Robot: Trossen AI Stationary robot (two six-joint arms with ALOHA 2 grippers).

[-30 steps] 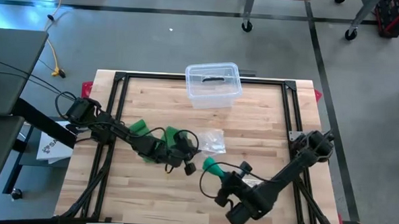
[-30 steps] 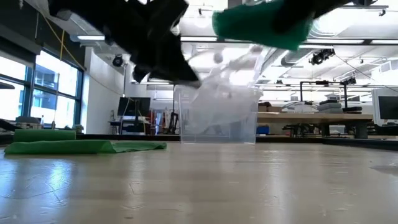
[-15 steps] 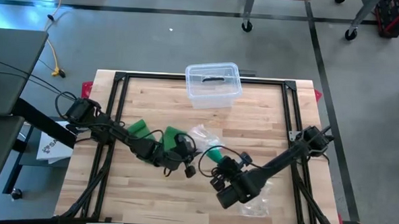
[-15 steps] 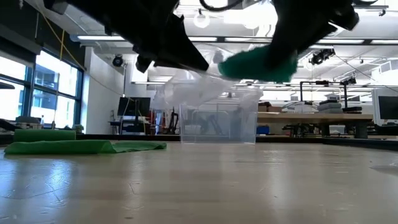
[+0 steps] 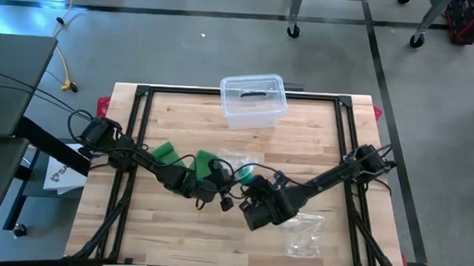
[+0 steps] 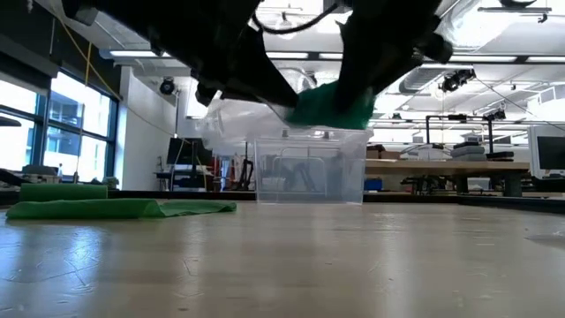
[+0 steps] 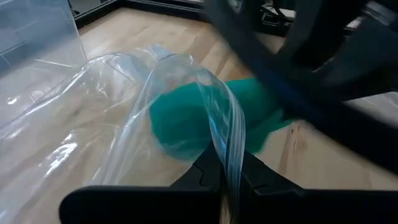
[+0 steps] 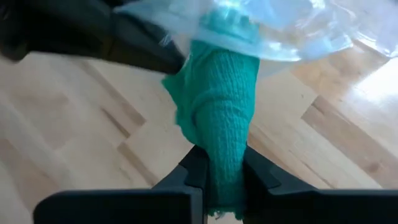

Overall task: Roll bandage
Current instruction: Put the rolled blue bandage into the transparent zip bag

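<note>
My right gripper (image 8: 224,167) is shut on a rolled green bandage (image 8: 219,106) near the table's middle. The roll's far end pokes into the mouth of a clear plastic bag (image 7: 112,106). That bag is held up off the table by my left gripper (image 7: 227,167), which is shut on it. In the high view the roll (image 5: 245,177) sits between the two grippers. More green bandage (image 5: 166,151) lies flat on the wood behind the left arm, with a small roll (image 6: 62,190) at its end. My left gripper pinches the bag's bunched rim (image 7: 229,149) between its two fingers, reaching nearly level from the table's left. The bag hangs clear of the table with its mouth spread toward the roll. My right gripper pinches the roll's near end (image 8: 225,160) between its two fingers. They slant down from the table's right and lie along the roll. The roll is lifted clear, and its far end (image 8: 231,37) is under the bag's rim.
A clear lidless box (image 5: 253,98) stands at the table's far edge. A second clear bag (image 5: 305,234) lies on the wood near the front right. A black frame (image 5: 142,105) borders the tabletop.
My right gripper has carried the roll toward the table's left and a little toward its far edge, up to the bag in my left gripper, turning as it went. The roll's end now reaches the bag's mouth. The second bag, uncovered by the arm, lies at the front right.
</note>
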